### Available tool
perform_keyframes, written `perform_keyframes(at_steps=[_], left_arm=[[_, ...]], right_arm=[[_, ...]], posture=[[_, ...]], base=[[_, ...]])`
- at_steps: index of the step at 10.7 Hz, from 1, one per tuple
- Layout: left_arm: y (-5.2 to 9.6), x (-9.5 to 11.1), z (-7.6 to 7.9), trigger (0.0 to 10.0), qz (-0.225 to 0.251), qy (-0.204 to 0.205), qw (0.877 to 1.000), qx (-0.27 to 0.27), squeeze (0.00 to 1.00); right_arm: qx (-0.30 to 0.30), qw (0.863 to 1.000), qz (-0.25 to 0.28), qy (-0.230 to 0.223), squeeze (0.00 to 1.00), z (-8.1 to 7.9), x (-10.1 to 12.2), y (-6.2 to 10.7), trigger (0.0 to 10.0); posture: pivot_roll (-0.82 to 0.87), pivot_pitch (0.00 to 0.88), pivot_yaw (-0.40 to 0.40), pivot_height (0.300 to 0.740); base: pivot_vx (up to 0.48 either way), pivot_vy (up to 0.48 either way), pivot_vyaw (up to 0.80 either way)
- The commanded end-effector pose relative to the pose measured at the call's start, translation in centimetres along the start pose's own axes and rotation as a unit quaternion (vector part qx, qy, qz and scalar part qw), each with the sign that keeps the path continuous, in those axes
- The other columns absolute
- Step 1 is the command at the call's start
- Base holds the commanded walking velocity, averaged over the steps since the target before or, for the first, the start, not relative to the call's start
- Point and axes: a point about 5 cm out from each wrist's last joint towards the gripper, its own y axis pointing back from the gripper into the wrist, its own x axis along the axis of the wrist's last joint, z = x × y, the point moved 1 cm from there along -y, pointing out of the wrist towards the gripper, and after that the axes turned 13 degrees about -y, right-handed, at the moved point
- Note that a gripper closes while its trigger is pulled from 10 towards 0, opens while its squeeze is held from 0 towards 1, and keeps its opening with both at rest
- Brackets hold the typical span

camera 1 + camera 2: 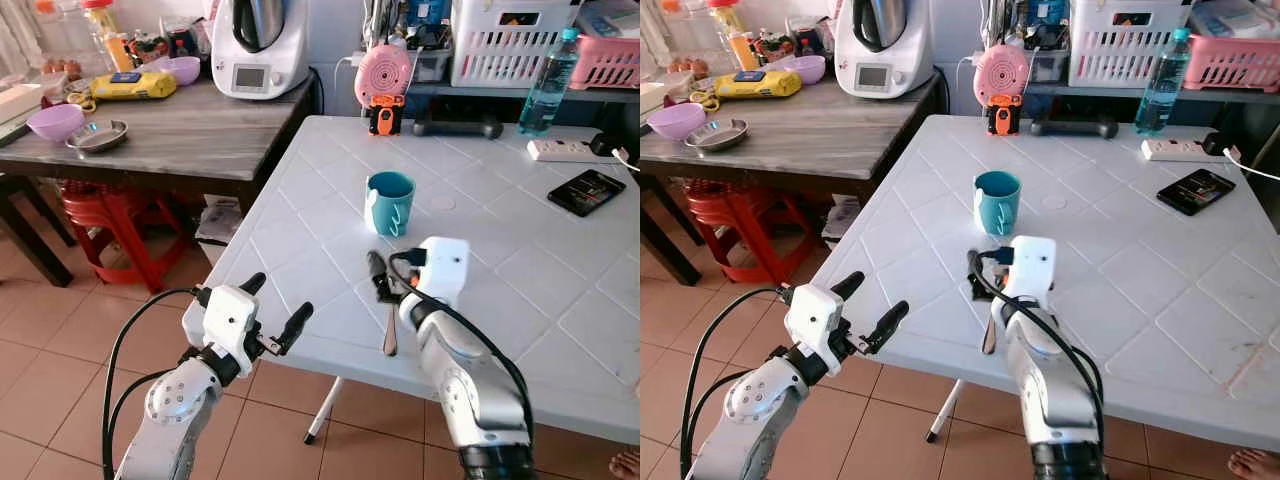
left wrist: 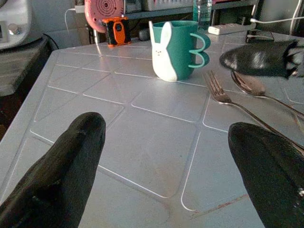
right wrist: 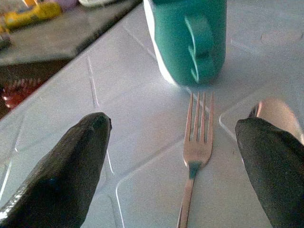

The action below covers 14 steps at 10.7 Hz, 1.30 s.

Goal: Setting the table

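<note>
1. White plastic table (image 1: 500, 300) with diamond-embossed top, occupying centre and right of the head views.
2. Teal ceramic mug (image 1: 390, 203) with white rabbit face and scalloped handle, upright near the table's middle; seen also in the left wrist view (image 2: 175, 49) and the right wrist view (image 3: 187, 38).
3. Silver metal fork (image 3: 195, 142), flat on the table just in front of the mug, tines toward the mug and not touching it.
4. Silver metal spoon (image 2: 249, 85), flat on the table beside the fork, bowl toward the mug; handle hidden by the right arm in the left eye view (image 1: 390, 330).
5. Right gripper (image 3: 187, 161), low over the table near its front edge, black fingers spread wide on either side of the fork, nothing held; contact with the table not discernible.
6. Left gripper (image 1: 278, 305), level with the table's front left edge, fingers parted and empty, aimed toward the mug.
7. Grey wooden side table (image 1: 190, 130) to the left, carrying a purple plastic bowl (image 1: 55, 121), a small steel dish (image 1: 98, 136) and a white kitchen appliance (image 1: 260, 45).
8. Red plastic stool (image 1: 120, 215) beneath the side table.
9. Black smartphone (image 1: 587, 191), white power strip (image 1: 565, 150) and clear blue water bottle (image 1: 548, 85) toward the table's far right.
10. Small orange-and-black device (image 1: 385, 115) and pink round fan (image 1: 383, 73) at the table's far edge.
</note>
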Motion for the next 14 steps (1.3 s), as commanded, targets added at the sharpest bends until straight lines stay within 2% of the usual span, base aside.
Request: perform_keyframes(at_steps=[1,4,6,7,8,9,10,11,12,13,14], left_arm=[[0.4,-0.4,-0.2,10.0,-0.008,-0.008,1.0,0.001,0.0],[0.2,-0.6,-1.2,10.0,-0.011,-0.023,1.0,0.015,0.0],[-0.1,-0.5,-1.1,10.0,-0.007,-0.025,1.0,0.012,0.0],[-0.2,-0.5,-0.9,10.0,-0.004,-0.022,1.0,0.008,0.0],[-0.3,-0.4,-0.6,10.0,0.006,-0.017,1.0,-0.004,0.0],[-0.4,-0.2,-0.8,10.0,0.011,-0.017,1.0,-0.004,0.0],[-0.3,-0.3,-0.9,10.0,0.011,-0.019,1.0,-0.007,0.0],[-0.3,-0.3,-0.9,10.0,0.01,-0.021,1.0,-0.009,0.0],[-0.3,-0.3,-1.0,10.0,0.011,-0.021,1.0,-0.009,0.0],[-0.3,-0.3,-0.9,10.0,0.013,-0.02,1.0,-0.011,0.0],[-0.2,-0.3,-0.7,10.0,0.014,-0.019,1.0,-0.014,0.0]], right_arm=[[-0.004,1.0,-0.017,-0.011,0.0,-0.5,-0.4,-0.2,10.0],[-0.033,0.998,-0.048,-0.032,0.0,0.7,-1.4,0.3,10.0],[-0.034,0.997,-0.063,-0.041,0.0,0.5,-1.9,0.0,9.9],[-0.033,0.997,-0.064,-0.04,0.0,0.3,-1.9,-0.2,3.8],[-0.023,0.997,-0.071,-0.036,0.0,-0.3,-1.9,-0.6,4.2],[-0.021,0.996,-0.075,-0.034,0.0,-0.6,-2.0,-0.8,6.9],[-0.018,0.996,-0.08,-0.031,0.0,-0.9,-2.1,-1.1,8.1],[-0.016,0.996,-0.081,-0.03,0.0,-1.3,-2.1,-1.5,10.0],[-0.017,0.995,-0.092,-0.033,0.0,-1.5,-2.4,-1.7,6.6],[-0.024,0.993,-0.109,-0.032,0.0,-1.5,-3.0,-1.7,0.0],[-0.042,0.99,-0.127,-0.035,0.0,-1.1,-3.7,-1.6,0.0]], posture=[[-0.02,0.0,0.075,0.74],[-0.03,0.0,0.073,0.74],[-0.03,0.0,0.078,0.74],[-0.03,0.0,0.077,0.74],[-0.03,0.0,0.074,0.74],[-0.03,0.0,0.069,0.74],[-0.03,0.0,0.068,0.74],[-0.03,0.0,0.067,0.74],[-0.03,0.0,0.067,0.74],[-0.02,0.0,0.067,0.74],[-0.02,0.0,0.065,0.74]], base=[[0.0,0.0,0.0],[0.0,0.0,0.0],[0.0,0.0,0.0],[0.0,0.0,0.0],[0.0,0.0,0.0],[0.0,0.0,0.0],[0.0,0.0,0.0],[0.0,0.0,0.0],[0.0,0.0,0.0],[0.0,0.0,0.0],[0.0,0.0,0.0]])
